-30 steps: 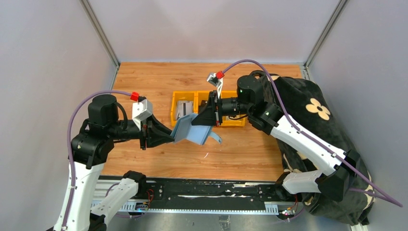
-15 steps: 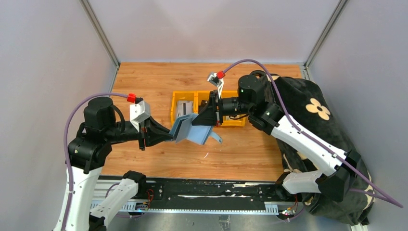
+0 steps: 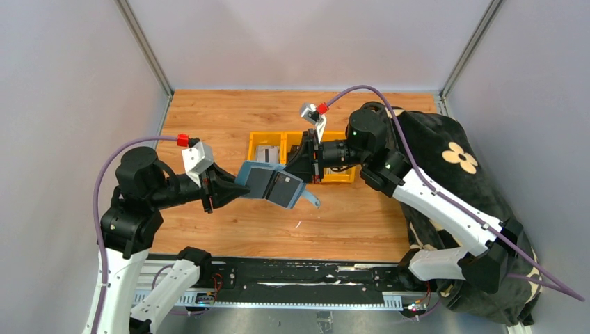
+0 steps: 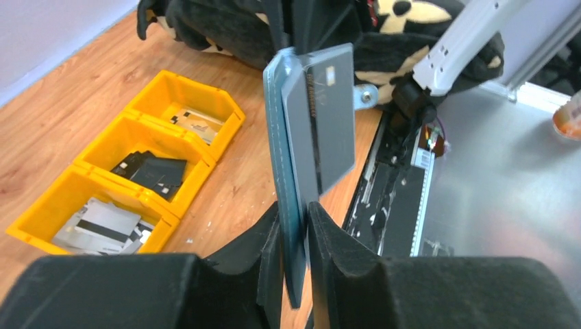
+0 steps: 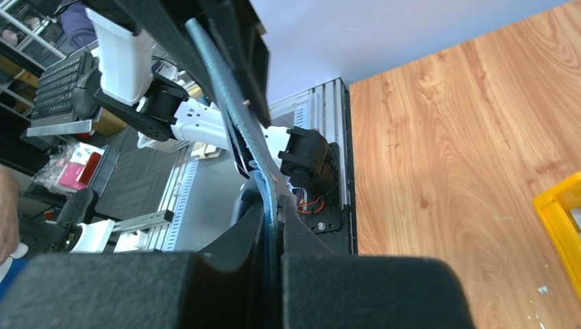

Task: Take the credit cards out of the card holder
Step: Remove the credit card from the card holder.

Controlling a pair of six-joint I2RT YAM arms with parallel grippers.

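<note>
Left wrist view shows three yellow bins (image 4: pixel 194 179) in one row on the wooden tabletop (image 3: pixel 348 223). The nearest bin holds pale grey-white cards (image 4: pixel 103 223), the middle one dark cards (image 4: pixel 154 175), and the farthest one again pale cards (image 4: pixel 195 123); how many lie in each I cannot tell.

One blue card holder (image 3: pixel 271 184) hangs in the air between both arms, above the tabletop and just in front of the bins, touching neither. It is open, its dark grey inner sides showing.

The left arm (image 3: pixel 139 181) reaches toward the right with its forearm about level. Its jaws stand slightly open around the holder's near edge. The right arm (image 3: pixel 424 195) reaches toward the left, across the bins. Its jaws are pressed tight together on the opposite thin edge of the holder. Both pairs of jaws face each other.
</note>
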